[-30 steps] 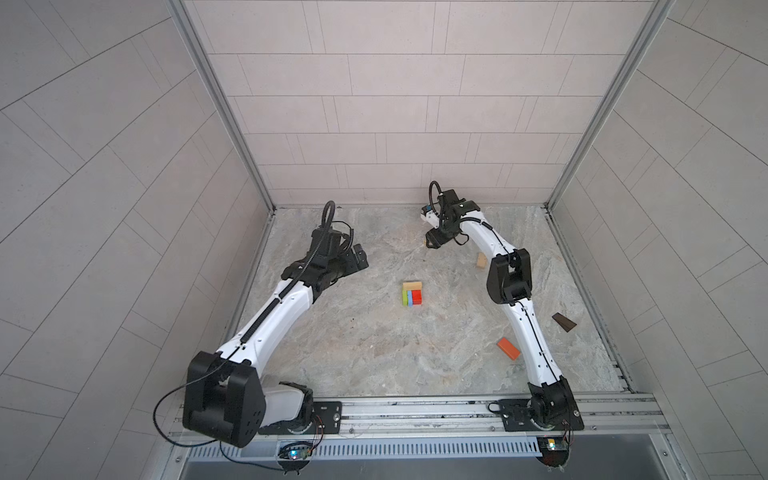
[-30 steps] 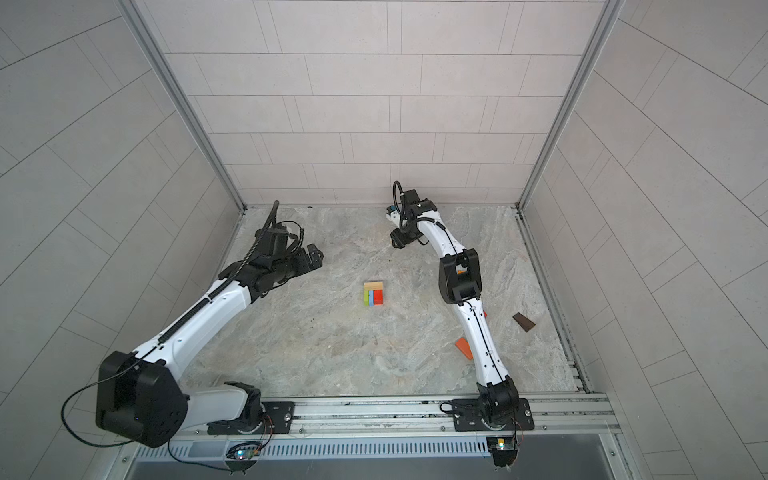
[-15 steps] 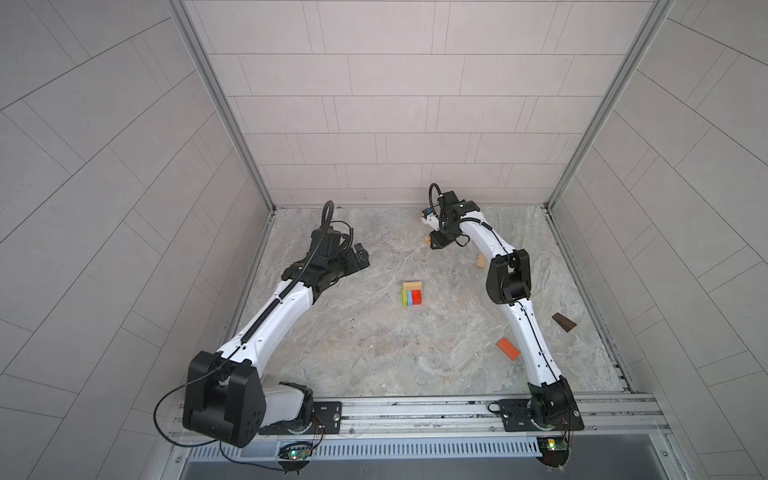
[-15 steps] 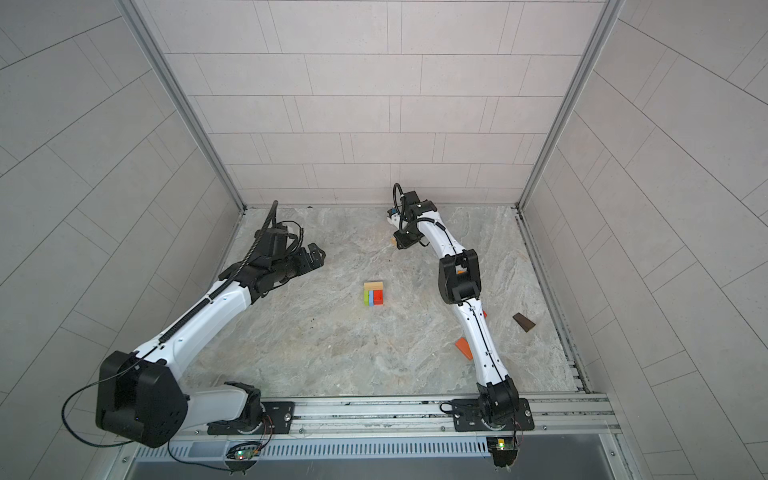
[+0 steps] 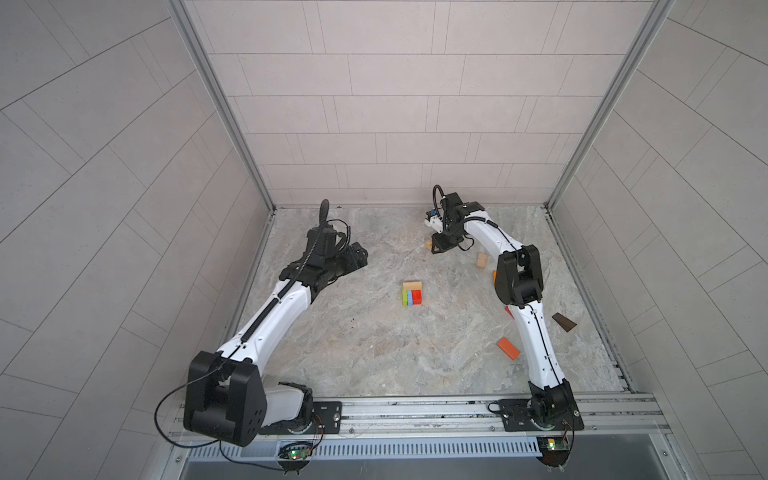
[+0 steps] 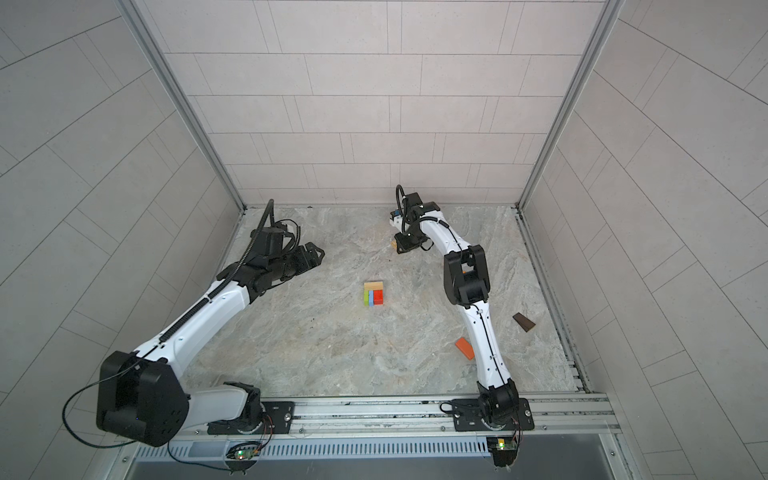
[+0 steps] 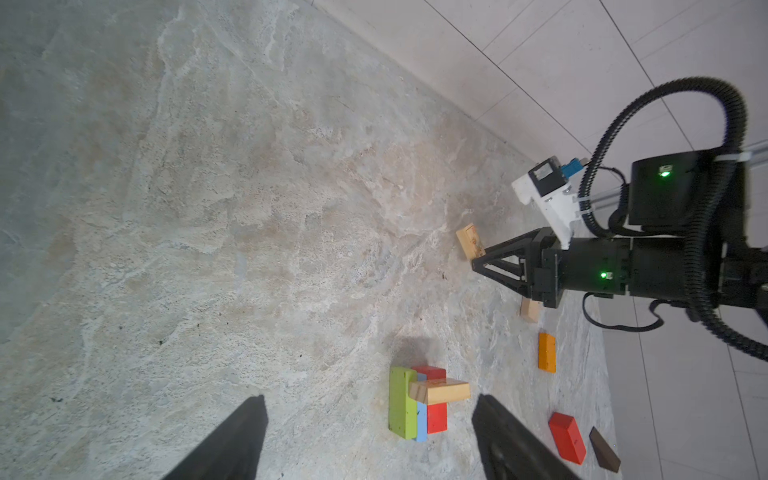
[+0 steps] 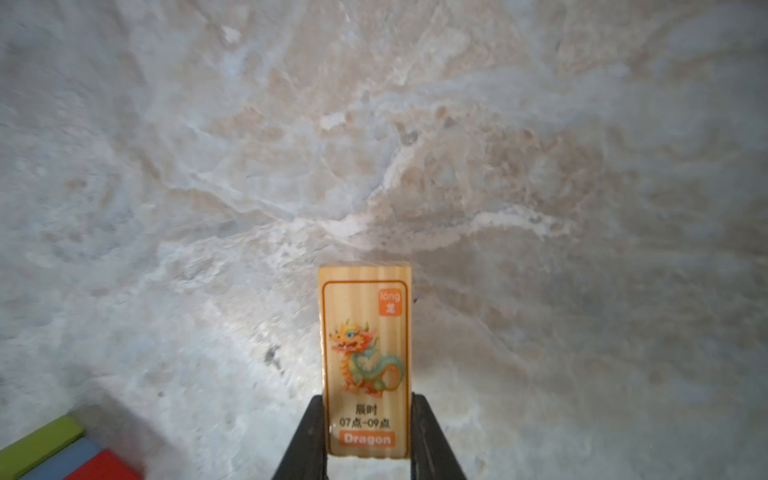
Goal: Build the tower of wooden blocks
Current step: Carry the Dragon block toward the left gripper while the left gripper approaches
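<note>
The tower stands mid-floor: lime green, light blue and red wood blocks side by side, with one tan block laid across their far end. My right gripper is shut on a tan block printed with a dragon, low over the floor near the back wall. That block juts past the fingertips. My left gripper hovers open and empty left of the tower, pointing toward it.
Loose blocks lie on the right side of the marble floor: a tan one, a yellow-orange one, a red one, an orange one and a dark brown one. The right arm's elbow hangs over some of them. Tiled walls enclose the floor.
My right gripper has closed on the dragon-printed tan block at the back. The left arm has stayed in place and its jaws have narrowed a little.
</note>
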Motion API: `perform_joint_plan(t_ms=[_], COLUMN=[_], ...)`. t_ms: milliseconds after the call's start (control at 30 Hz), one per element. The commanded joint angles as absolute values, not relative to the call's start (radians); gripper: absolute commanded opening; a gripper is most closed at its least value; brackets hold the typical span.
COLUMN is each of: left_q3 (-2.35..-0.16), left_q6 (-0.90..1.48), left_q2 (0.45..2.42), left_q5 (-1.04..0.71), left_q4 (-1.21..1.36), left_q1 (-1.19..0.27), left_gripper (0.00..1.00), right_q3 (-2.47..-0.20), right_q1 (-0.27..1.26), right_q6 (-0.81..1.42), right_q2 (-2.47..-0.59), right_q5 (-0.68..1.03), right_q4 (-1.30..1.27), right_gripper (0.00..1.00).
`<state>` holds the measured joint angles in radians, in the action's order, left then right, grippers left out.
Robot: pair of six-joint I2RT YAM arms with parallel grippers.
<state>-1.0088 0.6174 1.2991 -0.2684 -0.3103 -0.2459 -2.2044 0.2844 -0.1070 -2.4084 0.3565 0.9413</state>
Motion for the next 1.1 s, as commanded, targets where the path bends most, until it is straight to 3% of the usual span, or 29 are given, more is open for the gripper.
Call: perform_joint_plan(t_ms=[0, 467, 700, 1067], left_q3=[-1.105, -1.153, -1.150, -1.145], left_q6=[0.590, 0.655, 0.717, 0.748], left_q2=[1.268, 1.280, 1.321, 1.357], left_q5=[-0.241, -0.074, -0.053, -0.017], left_q4=[-0.384, -0.335, -0.260, -0.227], left_q1=[-0.290, -0.625, -0.727, -0.773], left_gripper=[0.83, 0.81, 0.74, 0.63], right_q3=[-2.067, -1.089, -0.930, -0.864], right_q1=[0.315, 0.390, 0.442, 0.483], right_q6=[0.007, 0.547, 0.638, 0.719], right_q2=[-2.180, -1.461, -1.322, -1.281], right_q5=[0.378, 0.567, 0.596, 0.659], right_q4=[0.813, 0.019, -0.073, -0.170], right_gripper=[0.05, 0.06, 0.06, 0.06])
